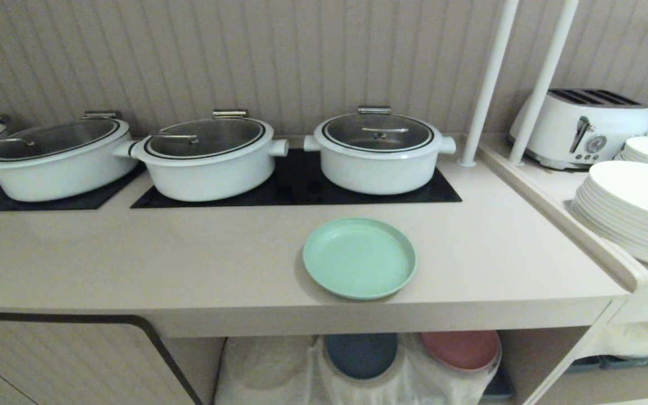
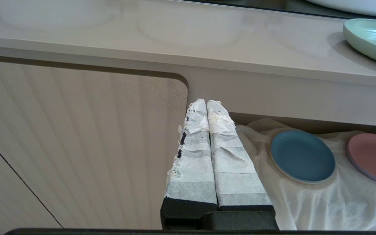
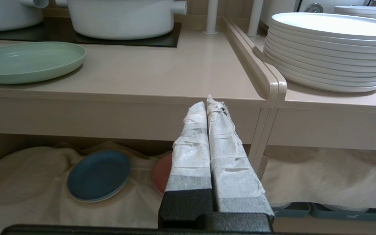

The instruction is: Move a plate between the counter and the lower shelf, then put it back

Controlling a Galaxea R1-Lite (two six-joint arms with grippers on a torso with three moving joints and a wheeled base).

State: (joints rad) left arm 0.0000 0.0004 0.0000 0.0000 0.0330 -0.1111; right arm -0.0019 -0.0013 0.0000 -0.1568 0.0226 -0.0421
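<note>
The mint-green plate (image 1: pixel 359 257) (image 2: pixel 372 39) (image 3: pixel 28 61) lies flat on the beige counter (image 1: pixel 189 264) near its front edge, in front of the right-hand pot. Below it the lower shelf (image 1: pixel 279 365) (image 3: pixel 21 173) has a white cloth floor. Neither arm shows in the head view. My left gripper (image 2: pixel 207 103) is shut and empty, held in front of the cabinet door below counter height. My right gripper (image 3: pixel 206 105) is shut and empty too, in front of the counter's front edge, right of the plate.
On the shelf cloth lie a dark blue plate (image 1: pixel 361 354) and a pink plate (image 1: pixel 460 350). White lidded pots (image 1: pixel 379 149) stand on black hob panels (image 1: pixel 296 188). To the right, white plate stacks (image 1: pixel 633 216) and a toaster (image 1: pixel 583 126) sit on the side counter, the toaster behind two white poles (image 1: pixel 490 84).
</note>
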